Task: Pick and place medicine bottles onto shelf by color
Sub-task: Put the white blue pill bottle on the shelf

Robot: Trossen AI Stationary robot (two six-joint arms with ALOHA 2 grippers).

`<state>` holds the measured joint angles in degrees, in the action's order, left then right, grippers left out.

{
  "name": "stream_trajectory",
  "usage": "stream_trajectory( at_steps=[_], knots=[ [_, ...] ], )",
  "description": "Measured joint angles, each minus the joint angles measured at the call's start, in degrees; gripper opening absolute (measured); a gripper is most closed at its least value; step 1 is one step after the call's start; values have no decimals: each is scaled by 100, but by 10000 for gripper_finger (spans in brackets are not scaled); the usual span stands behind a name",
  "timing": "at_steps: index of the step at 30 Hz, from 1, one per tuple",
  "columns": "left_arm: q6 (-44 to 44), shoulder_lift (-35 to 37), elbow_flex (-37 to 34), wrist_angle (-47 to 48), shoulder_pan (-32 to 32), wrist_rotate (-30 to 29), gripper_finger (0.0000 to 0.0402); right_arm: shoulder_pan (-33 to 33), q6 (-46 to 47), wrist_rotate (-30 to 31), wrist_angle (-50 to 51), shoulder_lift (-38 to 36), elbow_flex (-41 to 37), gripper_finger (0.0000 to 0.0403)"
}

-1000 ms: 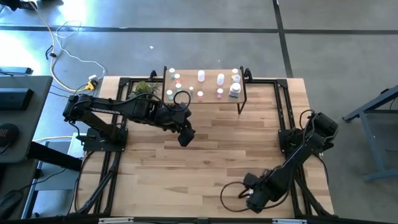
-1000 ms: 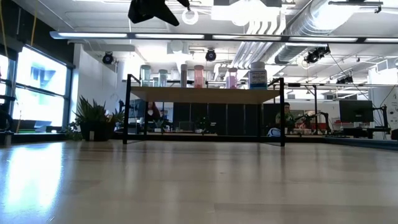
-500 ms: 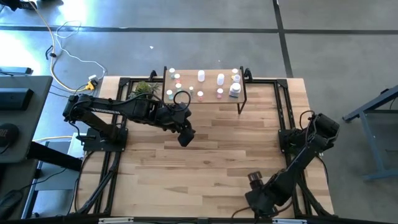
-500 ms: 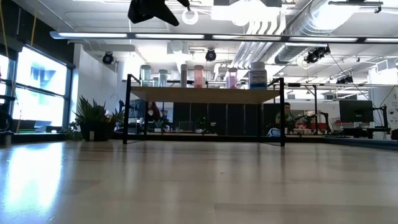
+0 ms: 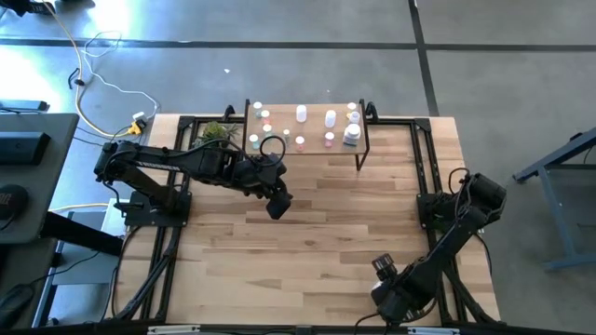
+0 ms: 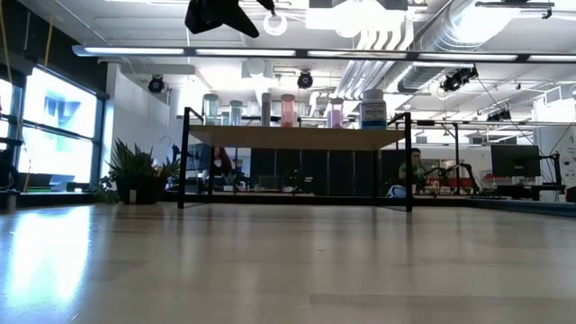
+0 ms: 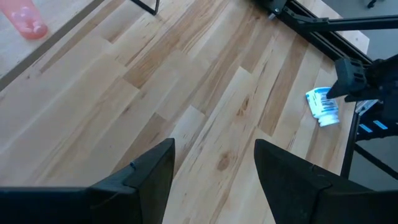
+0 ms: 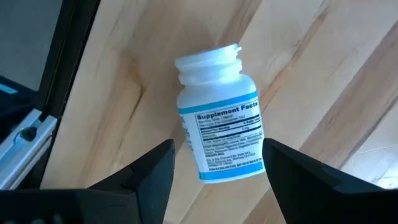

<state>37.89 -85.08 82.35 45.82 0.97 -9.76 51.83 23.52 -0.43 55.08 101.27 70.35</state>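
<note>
A white medicine bottle with a blue-edged label (image 8: 217,118) lies on its side on the table near the near right corner; the left wrist view also shows it (image 7: 323,106). My right gripper (image 8: 219,148) is open and low over it, one finger on either side of its base end. I cannot see it touching. My left gripper (image 5: 277,207) hangs open high above the table's middle, holding nothing. The shelf (image 5: 307,127) stands at the far edge and carries several small white, pink and green bottles (image 6: 288,110).
A small green plant (image 5: 219,133) stands left of the shelf. Black frame rails (image 5: 424,177) run along both table sides, and one passes close to the lying bottle. Bare wood stretches between the shelf and the near edge (image 5: 317,233).
My right arm has shifted at the near right corner. Its gripper has turned and points straight down at the table, and it has stayed there for the last half second. My left arm and the shelf's bottles have kept still.
</note>
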Motion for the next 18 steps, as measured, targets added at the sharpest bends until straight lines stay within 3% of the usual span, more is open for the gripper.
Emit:
stream_trajectory(
  at_steps=[10, 18],
  knots=[
    [2, 0, 0, 0, 0, -2, 211, -9, -544, -157, -4, 240, 0, 232],
    [2, 0, 0, 0, 0, -2, 211, -9, -436, -112, -35, 345, 2, 232]
  ],
)
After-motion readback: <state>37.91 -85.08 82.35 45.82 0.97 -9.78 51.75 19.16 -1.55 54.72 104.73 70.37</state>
